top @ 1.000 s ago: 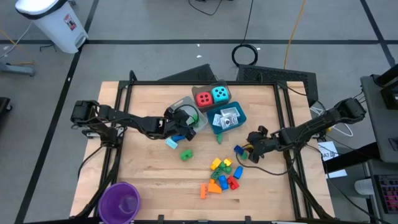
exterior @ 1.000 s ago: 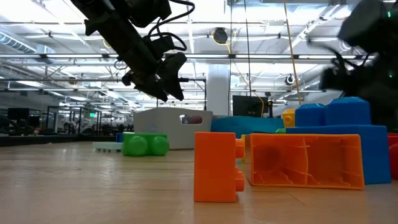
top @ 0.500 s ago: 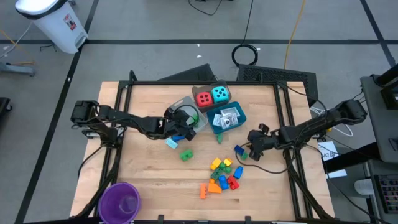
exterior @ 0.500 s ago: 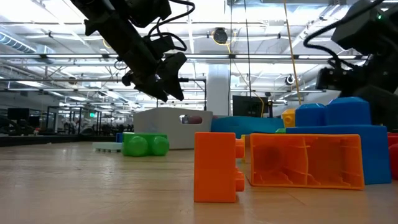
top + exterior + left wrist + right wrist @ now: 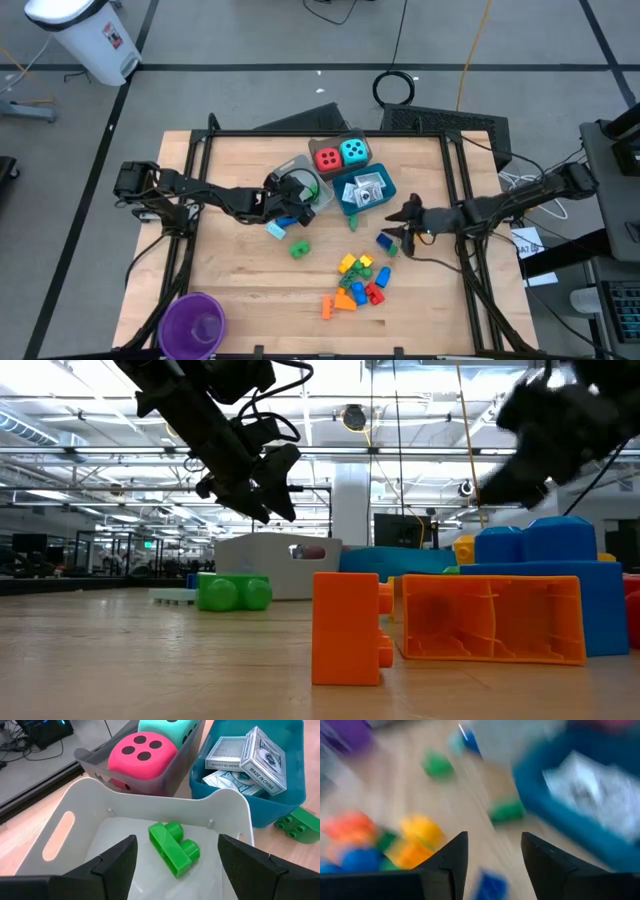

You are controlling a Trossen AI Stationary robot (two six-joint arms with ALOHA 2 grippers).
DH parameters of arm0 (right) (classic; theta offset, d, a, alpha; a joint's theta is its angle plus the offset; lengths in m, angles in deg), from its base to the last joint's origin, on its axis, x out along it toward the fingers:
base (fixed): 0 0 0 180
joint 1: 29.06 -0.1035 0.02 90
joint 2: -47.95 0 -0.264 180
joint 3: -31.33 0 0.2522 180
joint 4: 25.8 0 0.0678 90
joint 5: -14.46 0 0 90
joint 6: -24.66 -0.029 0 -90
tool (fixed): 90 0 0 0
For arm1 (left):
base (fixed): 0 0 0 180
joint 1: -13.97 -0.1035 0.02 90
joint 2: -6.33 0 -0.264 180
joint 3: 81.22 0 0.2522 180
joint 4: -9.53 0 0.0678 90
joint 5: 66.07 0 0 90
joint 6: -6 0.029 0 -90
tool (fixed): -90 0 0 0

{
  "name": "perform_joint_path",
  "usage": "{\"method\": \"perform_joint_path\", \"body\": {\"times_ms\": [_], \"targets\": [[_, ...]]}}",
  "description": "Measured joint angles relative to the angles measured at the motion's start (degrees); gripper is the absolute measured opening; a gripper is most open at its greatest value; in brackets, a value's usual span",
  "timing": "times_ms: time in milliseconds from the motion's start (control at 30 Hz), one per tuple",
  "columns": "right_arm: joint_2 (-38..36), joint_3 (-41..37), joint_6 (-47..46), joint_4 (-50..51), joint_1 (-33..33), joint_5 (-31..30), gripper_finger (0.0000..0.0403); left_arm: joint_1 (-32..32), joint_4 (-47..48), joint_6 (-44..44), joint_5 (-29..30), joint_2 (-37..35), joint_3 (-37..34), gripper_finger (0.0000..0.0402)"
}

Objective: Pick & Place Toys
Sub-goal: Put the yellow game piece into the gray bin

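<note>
High view: left gripper [image 5: 291, 203] hung over the clear tray [image 5: 322, 196]; right gripper [image 5: 397, 222] sat above a blue brick [image 5: 384, 240] on the tabletop [image 5: 240, 260]. Left wrist view: fingers apart, empty, green brick [image 5: 173, 848] inside the tray. Right wrist view: fingers parted, nothing between them.

The light over my table [image 5: 240, 275] is even and bright, with only soft, short shadows under my arms. From table height, rows of ceiling lights [image 5: 90, 420] glare white behind me, and my arms read as dark silhouettes against them. The orange brick [image 5: 348, 628] up close is crisp; the room behind it goes soft. My left wrist sees sharply: the green brick [image 5: 174, 848] shows clean edges. My right wrist smears everything into streaks of colour.
</note>
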Motion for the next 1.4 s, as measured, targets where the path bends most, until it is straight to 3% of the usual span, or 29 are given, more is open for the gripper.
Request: {"method": "perform_joint_path", "body": {"times_ms": [133, 267, 333, 400, 500, 600, 733, 867, 1033, 1400], "targets": [[-0.3, -3.7, 7.2, -18.1, 0.0, 5.5, 0.0155, 0.0, 0.0, -1.1, 0.0, 0.0, 0.0, 0.0280], [0.2, -7.2, 7.3, -34.9, -0.4, 15.3, 0.0155, 0.0, 0.0, -1.3, 0.0, 0.0, 0.0, 0.0280], [0.5, -7.5, 6.5, -38.4, -1.8, 18.5, 0.0155, 0.0, 0.0, -1.2, 0.0, 0.0, 0.0, 0.0280], [0.4, -6.6, 7.7, -37.5, -4.1, 18.0, 0.0156, 0.0, 0.0, -1.2, 0.0, 0.0, 0.0, 0.0280], [0.4, -3.2, 11.9, -28.1, -8.6, 10.4, 0.0170, 0.0, 0.1, -1.1, 0.0, 0.0, 0.0, 0.0280], [0.6, 2.3, 12.2, -11.8, -13.0, -1.1, 0.0202, 0.0, 0.1, -1.1, 0.0, 0.0, 0.0, 0.0280], [1.9, 10.3, 1.8, 15.3, -16.9, -13.3, 0.0252, 0.0, 0.1, -1.1, 0.0, 0.0, 0.0, 0.0280], [3.3, 15.0, -19.2, 38.6, -17.3, -13.8, 0.0276, 0.0, 0.2, -1.1, -0.2, 0.0, 0.0, 0.0280], [3.8, 14.5, -35.8, 54.8, -17.3, -13.0, 0.0275, 0.0, 0.2, -1.4, -2.2, 0.0, 0.0, 0.0280], [3.8, 9.4, -42.0, 57.4, -17.1, -10.6, 0.0254, 0.0, 0.2, -1.2, -2.9, 0.0, 0.0, 0.0280]]}}
